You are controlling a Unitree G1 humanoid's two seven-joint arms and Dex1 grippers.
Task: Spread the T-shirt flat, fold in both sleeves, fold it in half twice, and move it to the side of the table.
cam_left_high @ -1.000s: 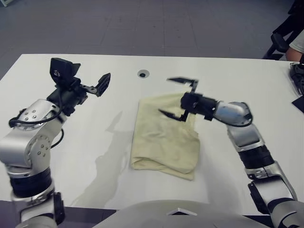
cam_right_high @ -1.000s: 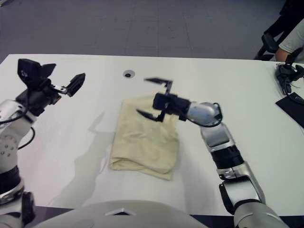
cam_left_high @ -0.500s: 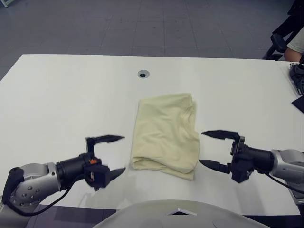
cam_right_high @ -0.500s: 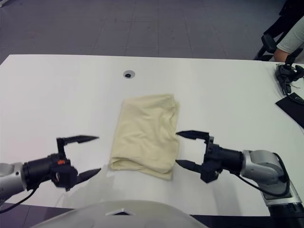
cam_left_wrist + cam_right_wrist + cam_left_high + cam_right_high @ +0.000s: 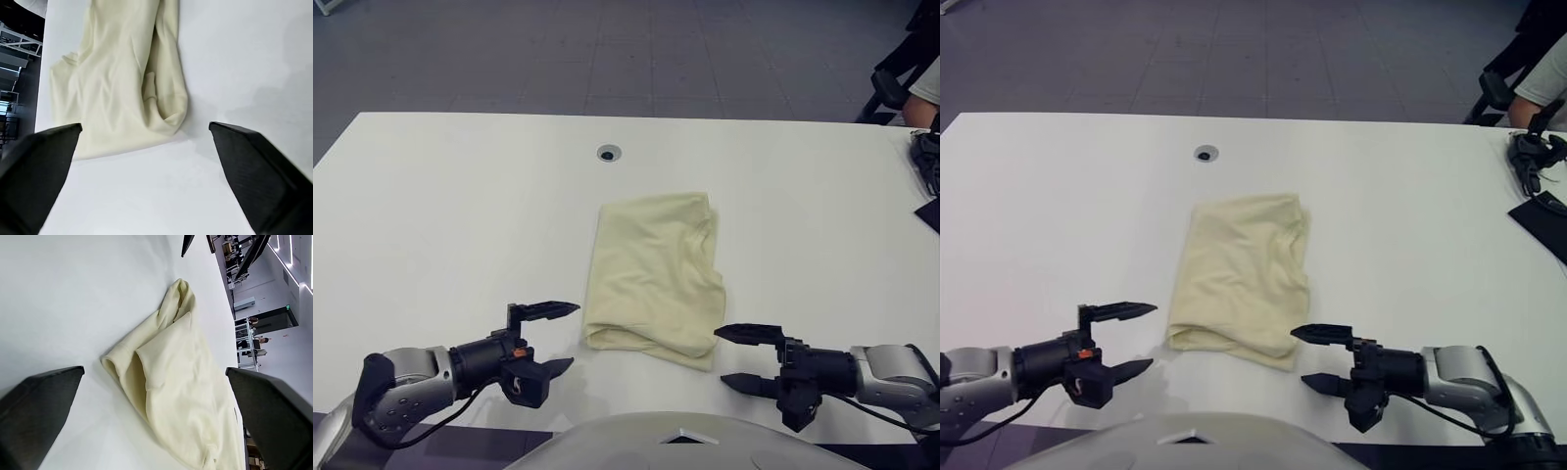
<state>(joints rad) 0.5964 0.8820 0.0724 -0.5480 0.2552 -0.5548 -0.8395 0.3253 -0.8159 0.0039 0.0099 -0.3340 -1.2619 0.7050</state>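
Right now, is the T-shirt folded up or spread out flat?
Folded. The T-shirt lies as a compact rectangle on the table, no sleeves sticking out, and stacked layers show at its near edge.

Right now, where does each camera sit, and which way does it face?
Eye views: on the head, facing forward and down at the table and T-shirt; left gripper and right gripper show, open.
Left wrist view: on that wrist, facing the T-shirt's near corner between its own fingers.
Right wrist view: likewise, from the right; fingers show.
All share the T-shirt.
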